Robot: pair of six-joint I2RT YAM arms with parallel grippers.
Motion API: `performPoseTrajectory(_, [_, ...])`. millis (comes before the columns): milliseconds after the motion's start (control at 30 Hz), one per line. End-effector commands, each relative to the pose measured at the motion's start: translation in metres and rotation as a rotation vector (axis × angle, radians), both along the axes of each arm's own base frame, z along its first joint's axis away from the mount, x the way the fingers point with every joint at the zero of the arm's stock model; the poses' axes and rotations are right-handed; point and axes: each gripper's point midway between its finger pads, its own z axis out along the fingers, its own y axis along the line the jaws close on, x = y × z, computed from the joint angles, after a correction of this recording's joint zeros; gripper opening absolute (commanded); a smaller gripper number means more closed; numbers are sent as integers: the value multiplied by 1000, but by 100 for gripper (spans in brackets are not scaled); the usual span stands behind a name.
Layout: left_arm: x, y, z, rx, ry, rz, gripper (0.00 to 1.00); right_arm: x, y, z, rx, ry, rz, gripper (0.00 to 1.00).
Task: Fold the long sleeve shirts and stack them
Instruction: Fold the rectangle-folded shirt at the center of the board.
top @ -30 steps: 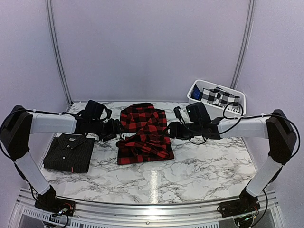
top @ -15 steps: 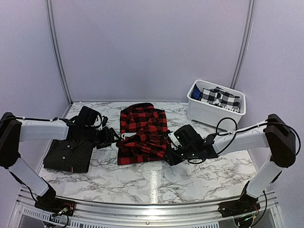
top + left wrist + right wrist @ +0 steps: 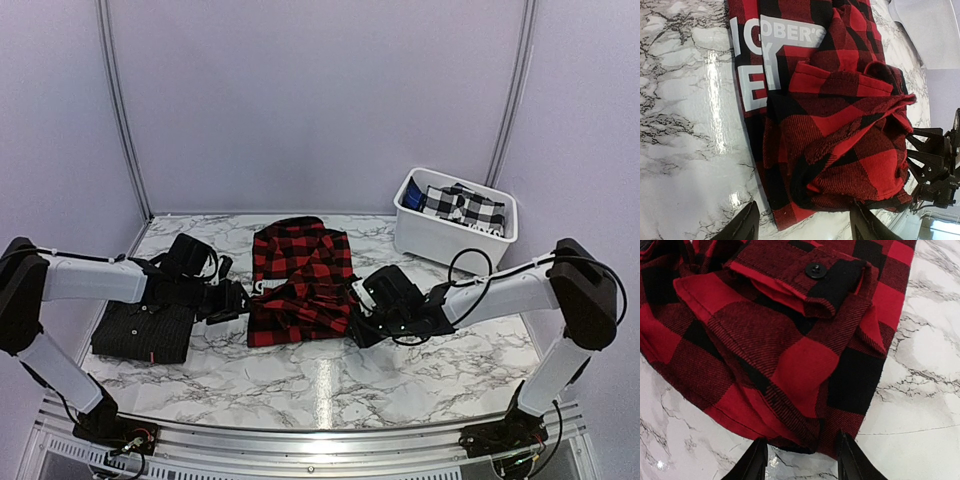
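Observation:
The red-and-black check flannel shirt (image 3: 300, 280) lies partly folded mid-table, its lower part bunched. The black pinstriped shirt (image 3: 145, 322) lies folded at the left with a small red tag. My left gripper (image 3: 240, 298) is open at the flannel's left edge; in the left wrist view the flannel (image 3: 840, 125) lies just past my fingertips (image 3: 742, 227). My right gripper (image 3: 358, 325) is open at the flannel's lower right corner; in the right wrist view the hem (image 3: 800, 390) lies between my spread fingertips (image 3: 752, 465).
A white bin (image 3: 455, 225) holding a black-and-white check cloth stands at the back right. The marble table (image 3: 330, 385) has a metal rail along its near edge. Grey walls close in the back and sides.
The right gripper came down from above the flannel's side to the table; the left gripper stayed above the table. The right one swung toward the lower right corner, the left one settled at the left edge.

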Motion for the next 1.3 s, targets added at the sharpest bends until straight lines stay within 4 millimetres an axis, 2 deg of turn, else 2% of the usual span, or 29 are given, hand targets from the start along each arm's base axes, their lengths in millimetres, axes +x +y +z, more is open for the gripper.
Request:
performPoseTrajectory(0, [10, -13, -2, -43, -4, -9, 61, 12, 16, 16, 30, -51, -1, 41])
performPoseTrajectory(133, [18, -19, -4, -52, -4, -11, 55, 15, 17, 23, 36, -60, -7, 35])
performPoseTrajectory(367, [29, -28, 4, -74, -22, -13, 38, 17, 17, 28, 34, -66, -13, 19])
performPoseTrajectory(533, [34, -31, 6, -80, -25, -16, 19, 19, 20, 28, 30, -61, -16, 2])
performPoseTrajectory(667, [38, -33, 11, -83, -36, -13, 9, 24, 23, 39, 37, -67, -26, 0])
performPoseTrajectory(767, [42, -33, 15, -78, -47, -9, 6, 32, 26, 54, 33, -91, -45, 0])
performPoseTrajectory(933, [60, -37, 21, -64, -69, 14, 5, 62, 29, 78, 17, -135, -111, 0])
performPoseTrajectory(1067, [79, -31, 14, -17, -48, 70, 4, 100, 25, 83, 19, -140, -184, 0])
performPoseTrajectory(1167, [92, -23, 3, 20, -34, 123, 5, 131, 20, 79, 31, -132, -237, 0])
performPoseTrajectory(1233, [99, -21, -1, 39, -34, 142, 11, 148, 15, 76, 34, -129, -267, 2])
performPoseTrajectory(1267, [103, -19, -2, 55, -37, 156, 19, 156, 12, 76, 36, -125, -279, 6])
